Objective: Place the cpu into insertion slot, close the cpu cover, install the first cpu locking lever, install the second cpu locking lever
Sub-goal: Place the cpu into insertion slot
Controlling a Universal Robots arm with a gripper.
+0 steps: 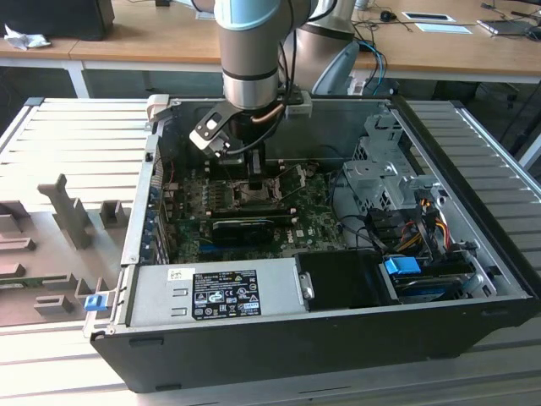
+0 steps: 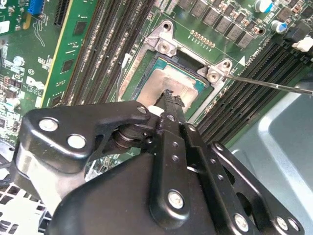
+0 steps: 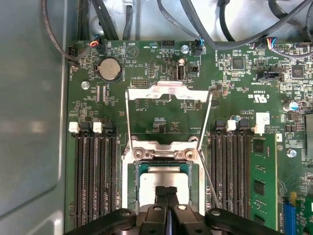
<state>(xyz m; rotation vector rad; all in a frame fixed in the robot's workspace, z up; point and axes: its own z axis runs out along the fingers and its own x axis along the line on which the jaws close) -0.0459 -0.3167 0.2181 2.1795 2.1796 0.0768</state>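
Fingertips (image 3: 161, 193) of the gripper (image 3: 167, 189) are pressed together with no gap, touching the pale face of the cpu (image 3: 149, 188), which lies seated in the insertion slot (image 3: 131, 183). A thin wire lever (image 3: 209, 183) juts free just beside the socket. Beyond it the cpu cover (image 3: 168, 92) stands swung open, with memory slots (image 3: 95, 181) flanking both sides.

Silvery cpu (image 3: 164, 180) — flat in insertion slot (image 3: 131, 188), cpu cover (image 3: 168, 92) raised
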